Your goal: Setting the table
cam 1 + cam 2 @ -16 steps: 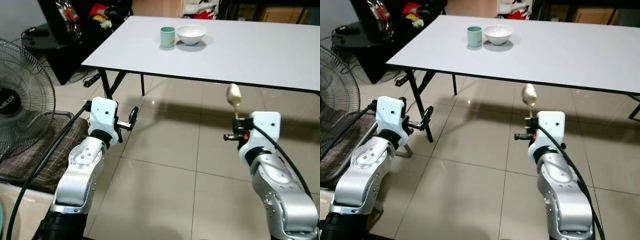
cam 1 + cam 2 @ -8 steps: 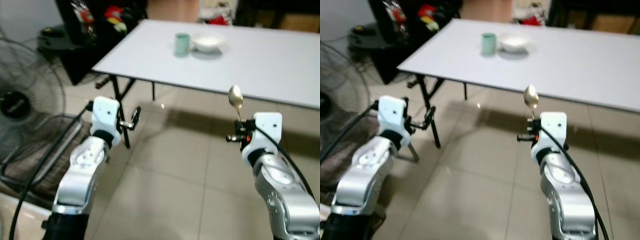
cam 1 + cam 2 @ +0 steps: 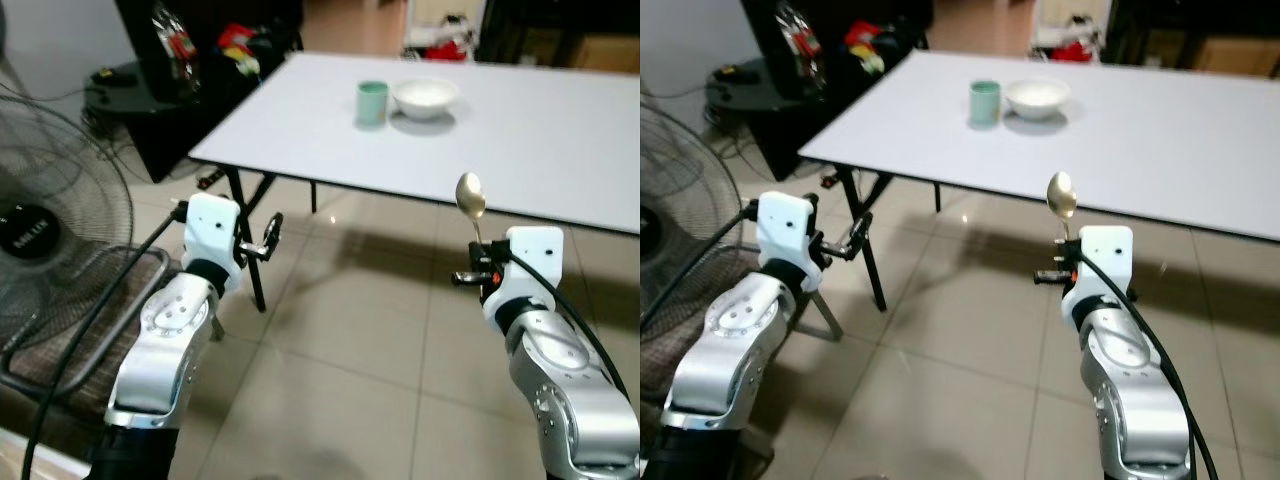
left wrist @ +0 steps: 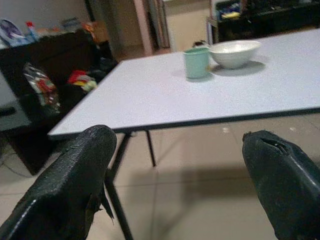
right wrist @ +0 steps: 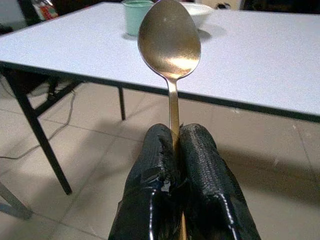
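The right gripper pinches the thin handle of a golden metal spoon — its bowl stands upright above the fingers, in front of the white rectangular table. The left gripper is spread wide, empty, before the table's corner — farther on the table stand a pale green cup and a white bowl.

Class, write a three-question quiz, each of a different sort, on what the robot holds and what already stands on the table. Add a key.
1. True or false: the right hand is shut on a spoon.
2. What stands right beside the bowl on the table?
A. fork
B. green cup
C. plate
3. Fill in: the left hand is ____ and holds nothing.

Key: 1 true; 2 B; 3 open.
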Tool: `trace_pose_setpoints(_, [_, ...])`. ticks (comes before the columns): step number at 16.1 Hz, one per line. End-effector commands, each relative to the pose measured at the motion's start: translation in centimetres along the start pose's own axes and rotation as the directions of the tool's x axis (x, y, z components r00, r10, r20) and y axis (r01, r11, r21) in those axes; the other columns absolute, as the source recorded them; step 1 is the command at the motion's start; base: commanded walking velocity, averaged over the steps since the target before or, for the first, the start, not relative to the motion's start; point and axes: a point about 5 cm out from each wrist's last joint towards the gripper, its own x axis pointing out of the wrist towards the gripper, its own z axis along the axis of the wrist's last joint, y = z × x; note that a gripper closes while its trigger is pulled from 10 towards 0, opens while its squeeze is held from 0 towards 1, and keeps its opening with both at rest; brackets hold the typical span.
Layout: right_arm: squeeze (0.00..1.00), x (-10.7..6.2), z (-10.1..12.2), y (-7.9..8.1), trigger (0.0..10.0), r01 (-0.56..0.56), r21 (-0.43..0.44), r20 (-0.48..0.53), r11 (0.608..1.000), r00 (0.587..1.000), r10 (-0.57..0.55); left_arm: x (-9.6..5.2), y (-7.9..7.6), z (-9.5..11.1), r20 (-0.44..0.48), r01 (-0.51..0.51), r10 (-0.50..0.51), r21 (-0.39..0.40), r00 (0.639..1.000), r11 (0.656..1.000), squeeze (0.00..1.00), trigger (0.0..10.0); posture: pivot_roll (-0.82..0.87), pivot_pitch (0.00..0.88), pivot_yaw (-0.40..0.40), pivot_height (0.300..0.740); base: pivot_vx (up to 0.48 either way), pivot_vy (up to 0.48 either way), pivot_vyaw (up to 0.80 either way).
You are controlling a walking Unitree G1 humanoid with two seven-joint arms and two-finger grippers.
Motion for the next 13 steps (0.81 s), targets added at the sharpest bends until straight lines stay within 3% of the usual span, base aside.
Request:
trace_pose_setpoints(1, [0.0, 0.0, 0.6, 0.9, 10.0, -0.036, 0.007, 0.027, 0.999, 0.999, 0.036, -0.2, 0.8, -0.1, -0.01, -0.023, 0.023, 0.01, 1.0, 1.0, 0.0, 10.0, 0.03, 0.0, 0.06, 0.74, 0.304, 0.0, 0.0])
trace_pose_setpoints(5, [0.0, 0.0, 0.6, 1.0, 10.0, -0.047, 0.002, 0.023, 0.999, 0.999, 0.047, -0.4, 0.8, -0.3, -0.014, -0.025, 0.025, 0.006, 1.0, 1.0, 0.0, 10.0, 0.03, 0.0, 0.055, 0.74, 0.305, 0.0, 0.0])
trace_pose_setpoints(13, [0.0, 0.3, 0.0, 0.7, 10.0, -0.084, -0.06, -0.001, 0.995, 0.996, 0.084, -2.0, 1.2, -0.8, -0.032, -0.068, 0.068, 0.002, 0.997, 0.998, 0.0, 10.0, 0.06, 0.0, 0.007, 0.74, 0.304, 0.0, 0.0])
